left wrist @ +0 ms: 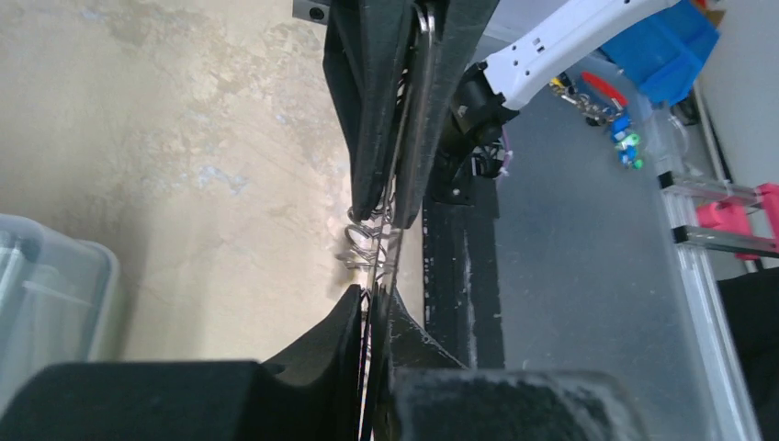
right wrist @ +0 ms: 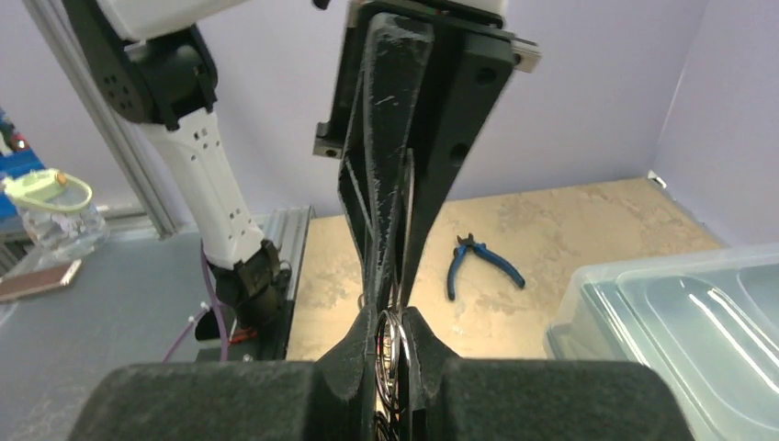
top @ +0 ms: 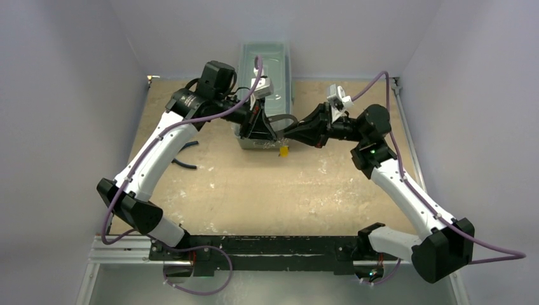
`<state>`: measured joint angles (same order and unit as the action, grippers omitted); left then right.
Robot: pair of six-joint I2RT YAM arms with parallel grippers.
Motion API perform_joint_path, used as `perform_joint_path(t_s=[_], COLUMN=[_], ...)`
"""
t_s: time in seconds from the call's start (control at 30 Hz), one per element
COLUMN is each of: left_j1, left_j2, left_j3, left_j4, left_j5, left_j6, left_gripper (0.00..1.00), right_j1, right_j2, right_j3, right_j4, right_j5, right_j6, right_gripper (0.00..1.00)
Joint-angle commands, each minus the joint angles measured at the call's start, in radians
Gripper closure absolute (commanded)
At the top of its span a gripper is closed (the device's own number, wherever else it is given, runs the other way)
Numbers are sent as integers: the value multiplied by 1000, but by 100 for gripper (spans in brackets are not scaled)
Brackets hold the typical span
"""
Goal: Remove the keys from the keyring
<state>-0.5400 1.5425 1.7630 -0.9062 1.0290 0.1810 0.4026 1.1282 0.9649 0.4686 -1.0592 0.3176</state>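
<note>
Tan tabletop (top: pixel 254 190), clear bin (top: pixel 264 63) at the far edge. Keyring (top: pixel 281 118) hangs in the air in front of the bin. Left gripper (left wrist: pixel 372 308) and right gripper (right wrist: pixel 390 317) both pinch its wire. Keys (left wrist: pixel 361 243) dangle bunched beneath. Step in hand, as judged: steadying the ring. Next move calls for one claw to release and take a single key.

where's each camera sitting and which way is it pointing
Top external: above and behind the arms, looking down on the table; both whole arms show, left pincer and right pincer meeting at the keyring.
Left wrist: on the left arm, looking past its own fingers toward the near rail; right arm's white link behind.
Right wrist: on the right arm, looking past its own fingers toward the pliers; left arm behind.
Shared: both wrist views show the two pincers tip to tip on the keyring.
</note>
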Motion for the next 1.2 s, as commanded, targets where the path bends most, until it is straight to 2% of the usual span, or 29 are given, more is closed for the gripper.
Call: perform_joint_path(t_s=[0.0, 0.07, 0.13, 0.2, 0.33, 0.37, 0.57, 0.73, 0.87, 0.97, 1.17], left_j1=[-5, -3, 0, 3, 25, 29, 41, 58, 63, 63, 63], left_j2=[13, 12, 8, 5, 2, 5, 16, 25, 34, 42, 55], left_j3=[71, 80, 78, 74, 62, 63, 69, 67, 71, 71, 80], left_j4=[-9, 10, 30, 43, 81, 83, 103, 160, 199, 219, 236], left_j5=[9, 6, 2, 0, 18, 22, 28, 24, 23, 18, 21], left_j6=[-33, -78, -120, -155, -239, -245, -281, -344, -388, -416, -441], left_gripper=[100, 100, 100, 100, 100, 100, 100, 100, 100, 100, 100], right_j1=[-2, -7, -11, -12, -19, -24, -55, -65, -65, -53, 2], right_j2=[23, 31, 24, 9, -30, -37, -76, -113, -136, -143, -90], right_j3=[21, 13, 2, -17, -50, -57, -118, -184, -249, -317, -345], right_j4=[122, 129, 105, 85, 24, 1, -87, -115, -45, 103, 235], right_j5=[0, 7, 26, 49, 113, 119, 162, 188, 226, 281, 369], right_j6=[36, 38, 18, 1, -39, -51, -106, -164, -154, -112, -130], right_gripper=[93, 66, 47, 33, 11, 9, 1, 2, 10, 17, 21])
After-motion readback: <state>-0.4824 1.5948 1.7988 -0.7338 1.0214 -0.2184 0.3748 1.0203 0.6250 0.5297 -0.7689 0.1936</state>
